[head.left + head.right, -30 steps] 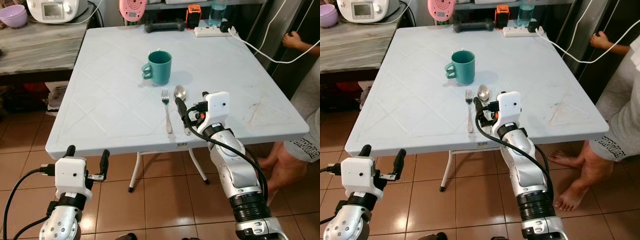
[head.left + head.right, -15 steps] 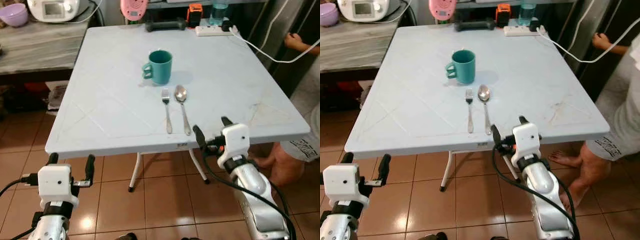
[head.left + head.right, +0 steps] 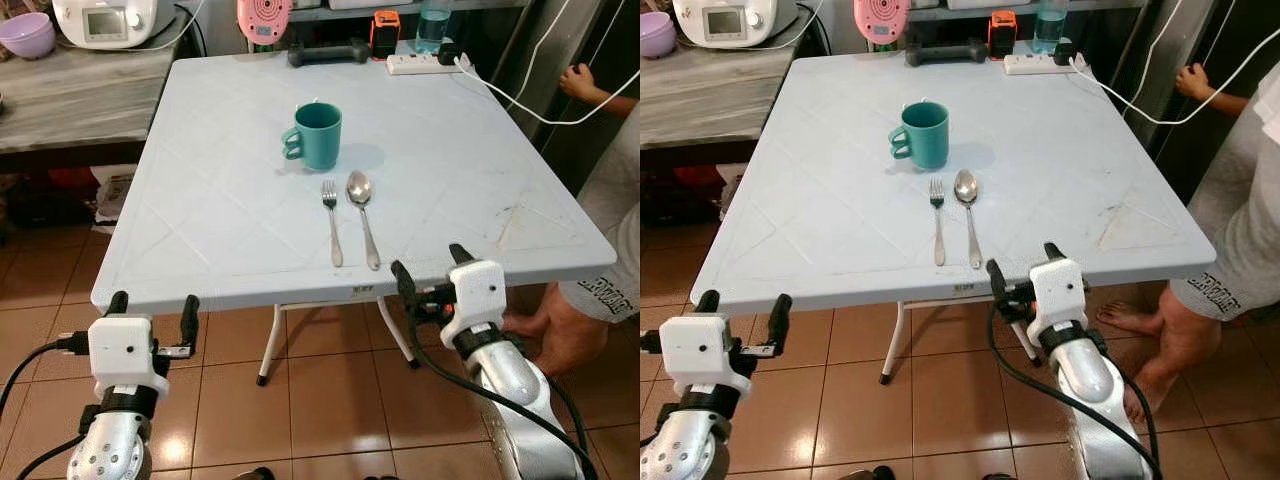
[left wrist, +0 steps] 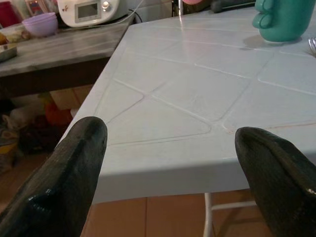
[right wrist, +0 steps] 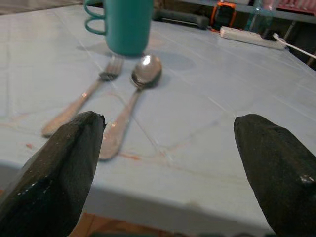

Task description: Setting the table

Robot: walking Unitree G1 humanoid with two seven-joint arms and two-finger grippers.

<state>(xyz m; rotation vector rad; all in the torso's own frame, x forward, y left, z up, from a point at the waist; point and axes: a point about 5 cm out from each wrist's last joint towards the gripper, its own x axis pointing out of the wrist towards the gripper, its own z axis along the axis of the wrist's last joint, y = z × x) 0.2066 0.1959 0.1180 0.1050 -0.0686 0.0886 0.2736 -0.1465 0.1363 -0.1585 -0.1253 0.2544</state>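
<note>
A pale blue square table (image 3: 220, 190) stands on a brown tiled floor (image 3: 320, 390). Near its middle sits a teal mug (image 3: 319, 134), handle toward the robot's left. Just in front of the mug lie a fork (image 3: 332, 220) and a spoon (image 3: 362, 215), side by side and close but apart, heads toward the mug and handles pointing at the near edge.

The right gripper (image 3: 432, 275) hangs just off the near edge of the table, a little above the tabletop level and slightly to the right of the spoon's handle end; its 2 black fingers are spread wide with nothing between them. In the right wrist view the spoon (image 5: 129, 106) and fork (image 5: 81, 101) lie ahead on the tabletop, with the mug (image 5: 126, 24) behind them.

The left gripper (image 3: 153, 312) hovers in front of the table's near left corner, well apart from the cutlery, its 2 fingers also spread and empty.

At the far edge rest a white power strip (image 3: 425, 63) and a black dumbbell (image 3: 328, 53). A person (image 3: 605, 200) stands at the right.
</note>
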